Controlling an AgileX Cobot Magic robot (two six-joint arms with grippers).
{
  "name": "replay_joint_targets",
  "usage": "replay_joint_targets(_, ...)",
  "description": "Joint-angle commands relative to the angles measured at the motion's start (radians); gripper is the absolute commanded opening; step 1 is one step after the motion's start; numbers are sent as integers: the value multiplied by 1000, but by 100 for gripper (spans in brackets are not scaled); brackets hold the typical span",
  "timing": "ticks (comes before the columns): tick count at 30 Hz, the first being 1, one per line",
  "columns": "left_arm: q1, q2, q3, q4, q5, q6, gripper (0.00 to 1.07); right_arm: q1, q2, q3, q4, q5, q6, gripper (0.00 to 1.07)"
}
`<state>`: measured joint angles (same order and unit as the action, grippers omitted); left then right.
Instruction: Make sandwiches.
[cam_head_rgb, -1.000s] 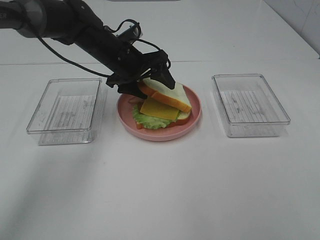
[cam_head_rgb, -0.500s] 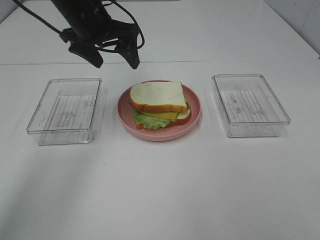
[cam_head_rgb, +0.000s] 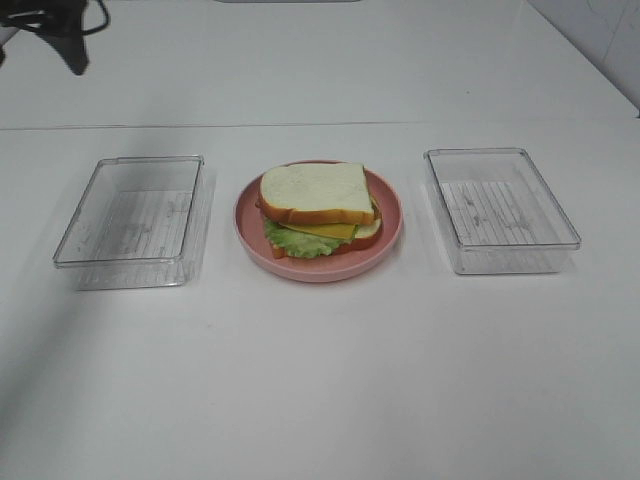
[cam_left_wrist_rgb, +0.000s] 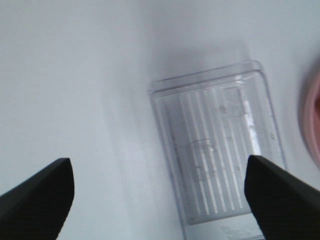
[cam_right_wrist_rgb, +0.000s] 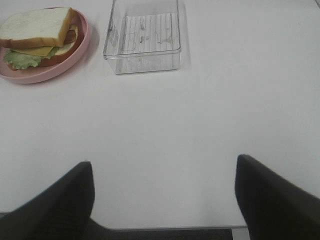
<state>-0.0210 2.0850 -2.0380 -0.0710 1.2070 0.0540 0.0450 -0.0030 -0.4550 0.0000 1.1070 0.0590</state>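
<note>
One sandwich (cam_head_rgb: 315, 205) lies on the round pink plate (cam_head_rgb: 385, 230) in the middle of the table: white bread on top, then yellow cheese and green lettuce over a lower slice. It also shows in the right wrist view as the sandwich (cam_right_wrist_rgb: 35, 30). My left gripper (cam_left_wrist_rgb: 160, 200) hangs open and empty high above the left clear tray (cam_left_wrist_rgb: 220, 150). In the exterior view only part of the dark gripper (cam_head_rgb: 76, 58) shows, at the far left corner. My right gripper (cam_right_wrist_rgb: 162, 197) is open and empty over bare table, well in front of the plate (cam_right_wrist_rgb: 55, 70).
An empty clear tray (cam_head_rgb: 130, 220) stands left of the plate and another clear tray (cam_head_rgb: 500, 210) right of it, also seen as the tray (cam_right_wrist_rgb: 142, 35). The white table stretches wide in front of all three.
The left gripper let go of the top bread slice, which now lies flat on the stack. It then rose and pulled back to the far left corner. The right gripper stayed still.
</note>
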Motion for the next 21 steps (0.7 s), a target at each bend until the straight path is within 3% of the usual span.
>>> replay_joint_targets(1, 115, -28, 1, -63, 111, 54, 85, 0, -29, 5, 0, -8, -17, 75)
replay_joint_targets(5, 156, -80, 49, -105, 111, 75, 85, 0, -29, 5, 0, -8, -17, 75)
replay_joint_targets(7, 167, -177, 164, -116, 111, 110, 85, 0, -29, 5, 0, -8, -17, 75)
replay_joint_targets(8, 167, -177, 164, -116, 111, 110, 85, 0, -29, 5, 0, -8, -17, 75)
replay_joint_targets(9, 167, -224, 221, -112, 106, 118, 85, 0, -29, 5, 0, -8, -17, 75)
replay_joint_targets(10, 167, -320, 358, -106, 65, 121, 85, 0, -29, 5, 0, -8, -17, 75)
replay_joint_targets(11, 167, -320, 358, -106, 65, 121, 85, 0, -29, 5, 0, -8, -17, 75)
replay_joint_targets(12, 167, -380, 420, -105, 37, 123, 85, 0, -29, 5, 0, -8, -17, 75)
replay_joint_targets(13, 167, -512, 581, -106, -41, 124, 85, 0, -29, 5, 0, -8, -17, 75)
replay_joint_targets(14, 167, -512, 581, -106, -41, 124, 85, 0, -29, 5, 0, -8, -17, 75)
replay_joint_targets(15, 167, -638, 726, -106, -99, 126, 85, 0, -29, 5, 0, -8, -17, 75)
replay_joint_targets(16, 167, -709, 804, -106, -122, 125, 85, 0, -29, 5, 0, -8, -17, 75)
replay_joint_targets(17, 167, -709, 804, -106, -122, 125, 85, 0, -29, 5, 0, -8, -17, 75)
replay_joint_targets(18, 167, -841, 935, -106, -171, 124, 85, 0, -29, 5, 0, -8, -17, 75)
replay_joint_targets(19, 167, -915, 1002, -107, -184, 123, 85, 0, -29, 5, 0, -8, -17, 75)
replay_joint_targets(20, 167, -915, 1002, -107, -184, 123, 85, 0, -29, 5, 0, -8, -17, 75)
replay_joint_targets(21, 167, -1063, 1113, -107, -198, 123, 85, 0, -29, 5, 0, -8, -17, 75)
